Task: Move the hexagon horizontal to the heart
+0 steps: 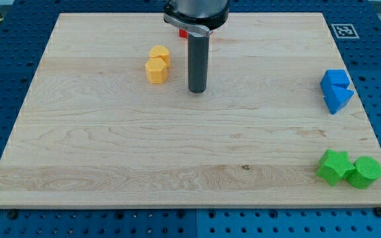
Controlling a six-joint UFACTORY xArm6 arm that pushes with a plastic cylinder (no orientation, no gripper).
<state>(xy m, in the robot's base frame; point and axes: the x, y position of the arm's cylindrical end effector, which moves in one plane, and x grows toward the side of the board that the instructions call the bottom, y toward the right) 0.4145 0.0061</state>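
tip: my tip [197,90] sits on the board [111,165] near the top edge, just right of the yellow pair, not touching
jaws: none, it's a plain rod
yellow hexagon [156,71]: touching the yellow heart [159,55], right below it
blue blocks [336,90]: right edge
green blocks [348,168]: bottom-right corner

On the wooden board [111,152], blocks sit in 4 colours: red behind the rod at the top, 2 yellow blocks [157,64] near its top edge, 2 blue blocks [336,90] at its right edge and 2 green blocks [349,168] at its bottom-right corner. 1 dark rod stands over the board.
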